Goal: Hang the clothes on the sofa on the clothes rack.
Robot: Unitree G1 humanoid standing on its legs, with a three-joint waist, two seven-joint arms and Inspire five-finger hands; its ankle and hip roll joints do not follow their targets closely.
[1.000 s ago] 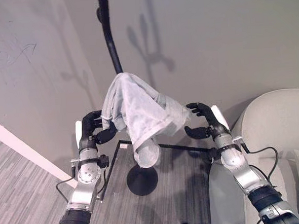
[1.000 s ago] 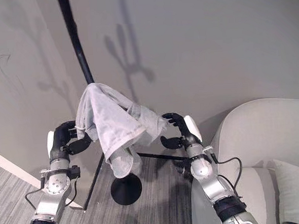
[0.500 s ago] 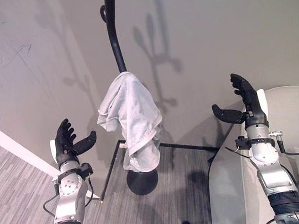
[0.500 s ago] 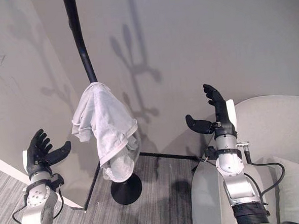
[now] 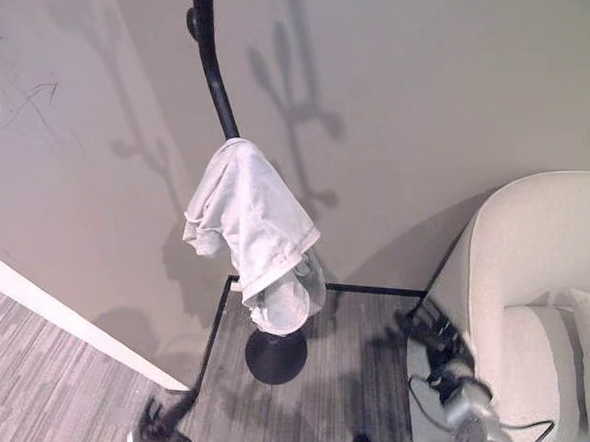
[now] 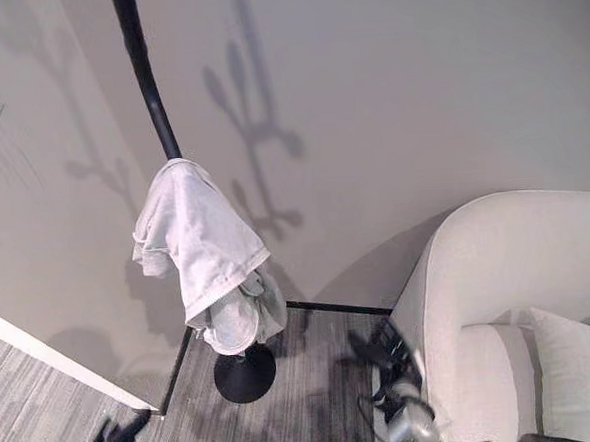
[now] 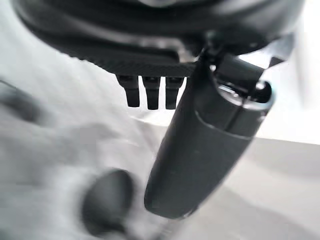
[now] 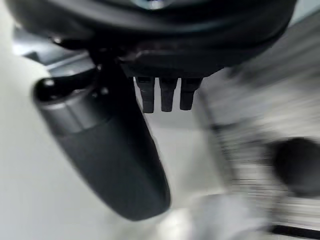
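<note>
- a pale grey garment point(image 5: 250, 219) is seen draped over the black clothes rack point(image 5: 213, 76), bunched where it meets the pole, with its lower folds hanging just above the round rack base point(image 5: 276, 355).
- the garment is touched by neither hand; it is carried by the rack alone.
- the left hand point(image 5: 158, 435) is seen low at the near left, well apart from the garment; its fingers are straight and released, with nothing held, as the left wrist view point(image 7: 200, 145) also shows.
- the right hand point(image 5: 432, 338) is seen low at the near right, beside the cream sofa point(image 5: 538, 256); its fingers are likewise relaxed and nothing is grasped.
- the garment is judged to be light, soft and limp: no shape would be kept once lifted, and folds would sag under any hold.
- slipping is judged a real risk, since the cloth is only laid over the rack and not hooked or tied.
- if it has to be resettled, the bunched upper fold near the pole is judged the best place to pinch; the loose lower hem would only stretch and swing.
- no breakage is expected; a gentle pinch should be enough.
</note>
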